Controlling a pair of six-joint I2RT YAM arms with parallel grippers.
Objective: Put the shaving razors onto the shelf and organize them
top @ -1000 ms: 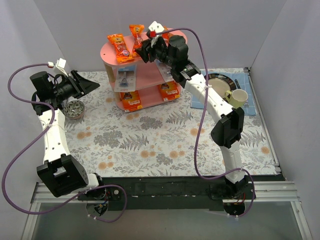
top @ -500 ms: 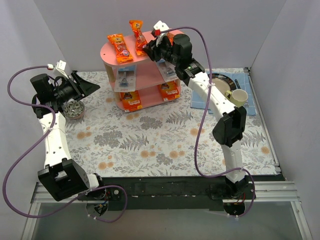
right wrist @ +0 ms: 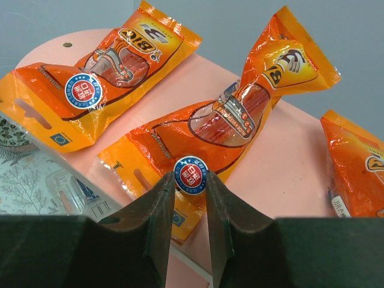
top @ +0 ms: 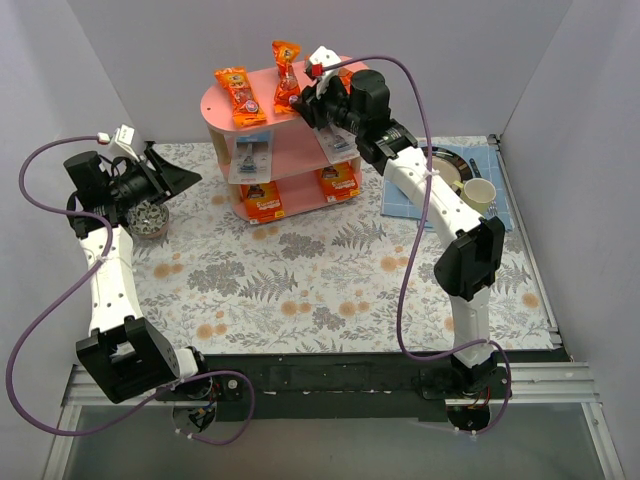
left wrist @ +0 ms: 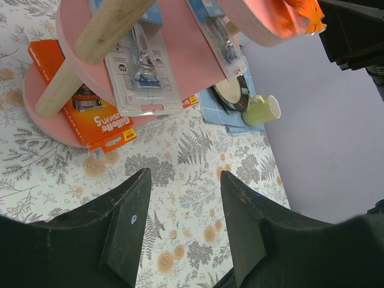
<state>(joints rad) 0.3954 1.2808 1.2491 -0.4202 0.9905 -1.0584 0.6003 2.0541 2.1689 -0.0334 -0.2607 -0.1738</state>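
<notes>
The pink shelf (top: pixel 225 118) stands at the back of the table. On its top board (right wrist: pixel 282 174) lie three long orange razor bags. My right gripper (right wrist: pixel 191 180) is shut on the near end of the middle bag (right wrist: pixel 234 114), its fingers on either side of the round sticker. The left bag (right wrist: pixel 90 84) lies flat beside it, and the third bag (right wrist: pixel 357 168) shows at the right edge. Blister packs (left wrist: pixel 141 72) rest on the middle tier and orange cards (left wrist: pixel 96 117) on the bottom one. My left gripper (left wrist: pixel 183 180) hangs open and empty above the floral cloth, left of the shelf.
A green mug (top: pixel 476 195) and a dark plate (top: pixel 440 165) sit on a blue cloth (top: pixel 400 200) right of the shelf. A round metal tin (top: pixel 148 220) lies under my left arm. Grey walls close in the table on three sides.
My right gripper has closed on the middle orange bag and shifted it to the right on the top board. The left arm has barely moved.
</notes>
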